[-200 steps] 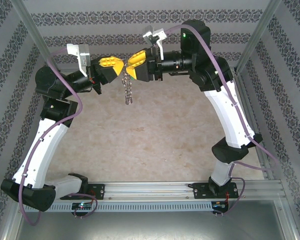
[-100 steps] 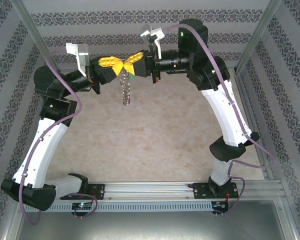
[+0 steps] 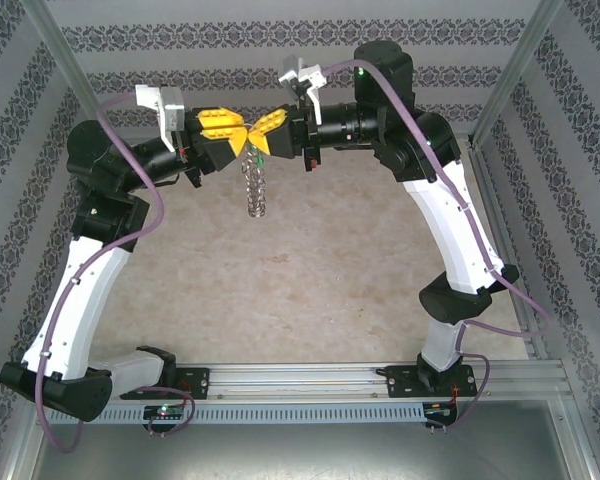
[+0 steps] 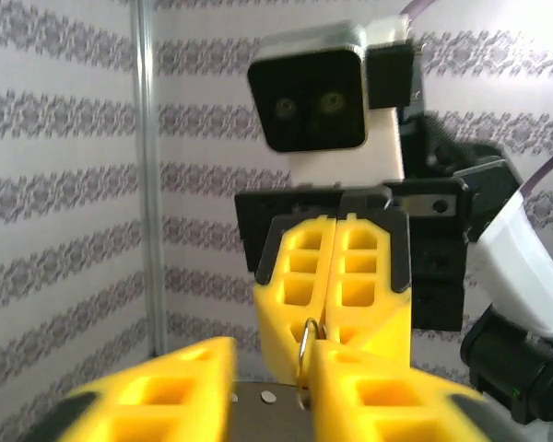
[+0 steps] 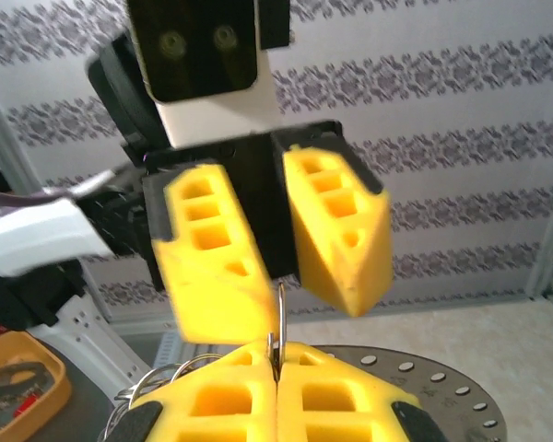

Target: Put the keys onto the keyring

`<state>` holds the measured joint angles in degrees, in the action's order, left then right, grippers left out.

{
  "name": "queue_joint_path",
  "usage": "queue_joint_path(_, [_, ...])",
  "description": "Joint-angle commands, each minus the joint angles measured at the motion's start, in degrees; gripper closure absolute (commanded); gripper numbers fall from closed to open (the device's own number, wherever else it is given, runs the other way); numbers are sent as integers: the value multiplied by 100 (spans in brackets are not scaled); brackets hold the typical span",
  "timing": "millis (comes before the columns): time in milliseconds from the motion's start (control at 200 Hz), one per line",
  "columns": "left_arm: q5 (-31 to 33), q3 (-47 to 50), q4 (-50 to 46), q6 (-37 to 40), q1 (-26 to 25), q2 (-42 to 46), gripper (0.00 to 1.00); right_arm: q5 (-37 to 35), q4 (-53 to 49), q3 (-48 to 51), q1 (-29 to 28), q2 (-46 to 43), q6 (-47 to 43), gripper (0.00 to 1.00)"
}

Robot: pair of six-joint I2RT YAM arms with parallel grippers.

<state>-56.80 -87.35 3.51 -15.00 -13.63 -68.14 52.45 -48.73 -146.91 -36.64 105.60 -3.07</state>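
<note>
High above the table my two grippers meet tip to tip. My right gripper point(image 3: 254, 136) point(image 5: 276, 357) is shut on the keyring point(image 5: 280, 313) point(image 4: 306, 354), a thin silvery wire ring standing on edge. My left gripper point(image 3: 241, 135) point(image 4: 272, 391) is open, and the keyring rests against its right finger point(image 4: 396, 401). A chain of silvery rings point(image 3: 254, 188) hangs below the fingertips. A small green speck point(image 3: 263, 158) shows under the right fingers; I cannot tell whether it is the key's head.
An orange tray point(image 5: 9, 379) holding loose rings sits low on the left in the right wrist view. The beige table point(image 3: 310, 270) lies far below the grippers. Metal frame posts point(image 3: 65, 70) and patterned walls close in the sides.
Both grippers have stayed about where they were, still tip to tip. The hanging chain stayed with them.
</note>
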Motion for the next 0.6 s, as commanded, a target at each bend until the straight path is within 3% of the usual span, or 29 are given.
queue_joint_path(0, [269, -494, -2321, 1874, 28, 209, 63, -678, -857, -182, 25, -63, -793, 100])
queue_joint_path(280, [813, -1687, -4990, 3625, -130, -95, 60, -1159, -2248, -375, 35, 77, -1959, 100])
queue_joint_path(595, [1202, -2334, -5968, 4068, -722, -443, 60, -1135, -2453, -268, -189, 48, -2276, 100])
